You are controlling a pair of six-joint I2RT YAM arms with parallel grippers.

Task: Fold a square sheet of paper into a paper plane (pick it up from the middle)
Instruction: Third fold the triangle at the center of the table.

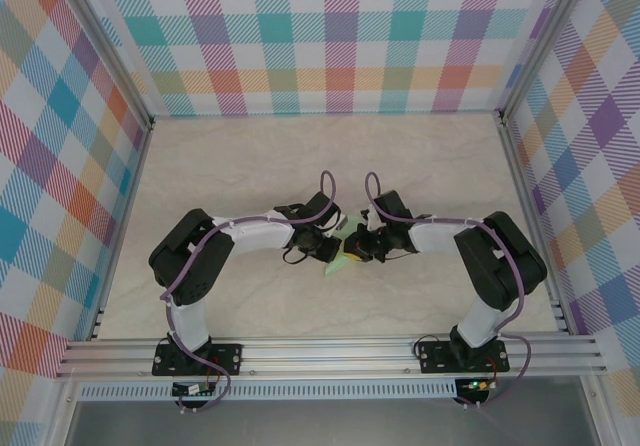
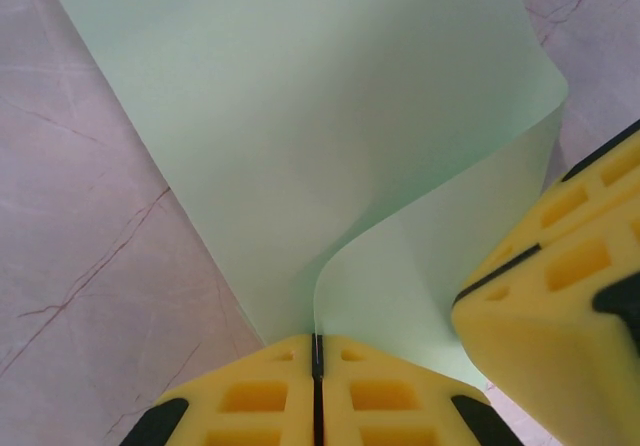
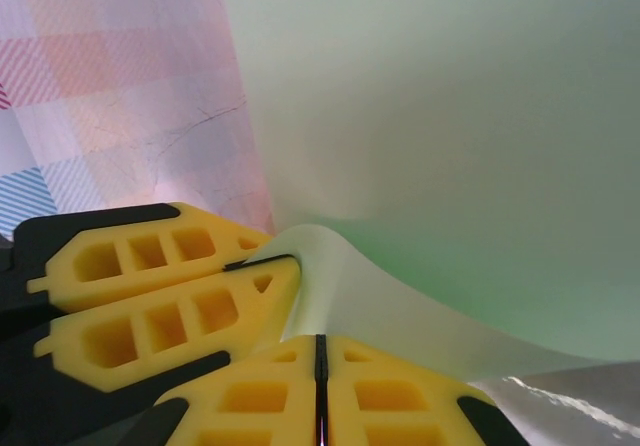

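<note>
The square sheet of paper (image 1: 343, 259) is pale mint green and hangs between my two grippers, just above the table's middle front. In the left wrist view the sheet (image 2: 330, 136) curves up and away from my left gripper (image 2: 318, 341), which is shut on its edge. The right gripper's yellow fingers (image 2: 560, 296) close in from the right there. My right gripper (image 3: 321, 338) is shut on a bent part of the sheet (image 3: 450, 146). The left gripper's fingers (image 3: 170, 286) pinch the paper just beside it. From above, the left gripper (image 1: 331, 251) and right gripper (image 1: 357, 250) almost touch. The paper plane is out of view.
The pale marbled table (image 1: 320, 156) stretches behind the arms. Plaid walls (image 1: 330, 36) stand at the back and both sides. An aluminium rail (image 1: 330, 354) runs along the near edge, carrying both arm bases.
</note>
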